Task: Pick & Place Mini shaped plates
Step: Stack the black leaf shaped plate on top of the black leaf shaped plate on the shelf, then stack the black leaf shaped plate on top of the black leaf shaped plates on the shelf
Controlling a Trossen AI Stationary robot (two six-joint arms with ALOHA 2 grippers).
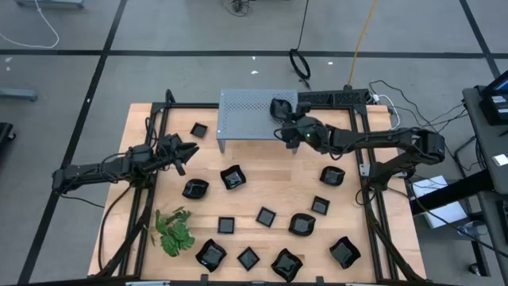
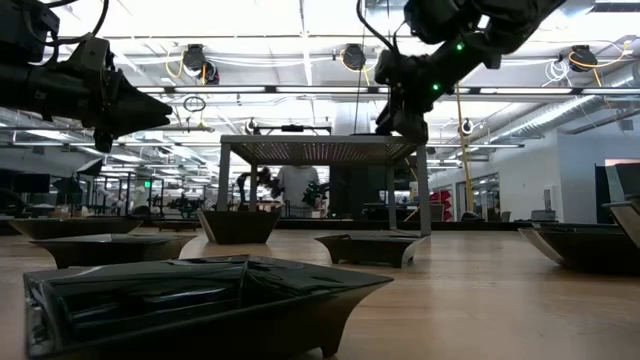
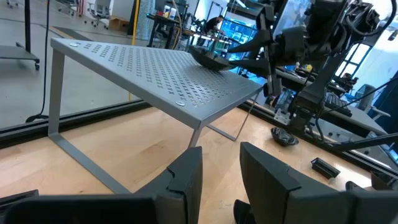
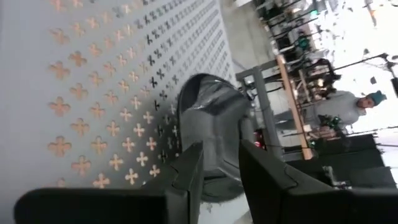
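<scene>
- Placing one mini plate (image 1: pixel 280 107) onto the perforated stand (image 1: pixel 246 111): the right gripper (image 1: pixel 290 129) is at the stand's right end, its fingers (image 4: pixel 186 174) pinched on the plate's rim, and the plate sits on or just above the stand's top near the right edge
- Whether the plate's base already touches the metal cannot be told; in the left wrist view the plate (image 3: pixel 211 59) looks close to level at the stand's far corner
- Judgement: the good move is to lower until the base rests flat, then let go, then lift straight off the rim so the dish is not dragged
- Risk, judged: the plate lies close to the stand's right edge; a sideways tug on release could tip it off. Glossy glaze on bare metal will likely slide easily
- Left gripper (image 1: pixel 189 151) hovers over the table (image 1: pixel 262 191) near its left edge, jaws part-way apart with nothing between them, pointing toward the stand
- Remaining plates lie scattered over the table's middle and along its near edge, e.g. one (image 1: pixel 195 189) just ahead of the left gripper; a green sprig (image 1: pixel 173 232) is by the near-left corner
- Judgement: task early, most plates not yet moved
</scene>
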